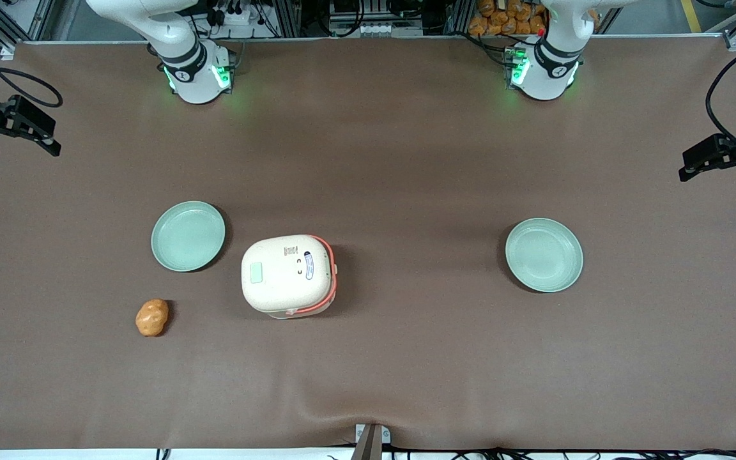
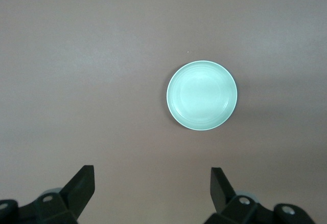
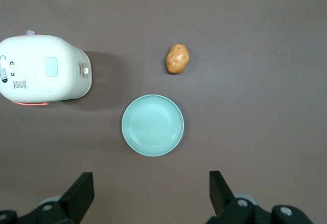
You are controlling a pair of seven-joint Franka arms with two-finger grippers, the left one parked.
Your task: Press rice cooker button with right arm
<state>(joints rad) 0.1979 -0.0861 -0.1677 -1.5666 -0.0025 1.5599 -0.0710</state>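
Right wrist view: button (image 3: 51,66) sitting on rice cooker (image 3: 43,69) lid, untouched, well apart from pincer (image 3: 150,196), which is hanging released above the plate (image 3: 153,125); potato (image 3: 177,59) lying near plate on surface (image 3: 255,106).

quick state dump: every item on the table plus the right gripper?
rice cooker: lid shut, upright on the table
button: untouched, nothing on it
plate near the cooker: empty
plate toward the parked arm's end: empty
potato: loose on the table, apart from plate and cooker
right gripper: jaws open, holding nothing, high over the near plate
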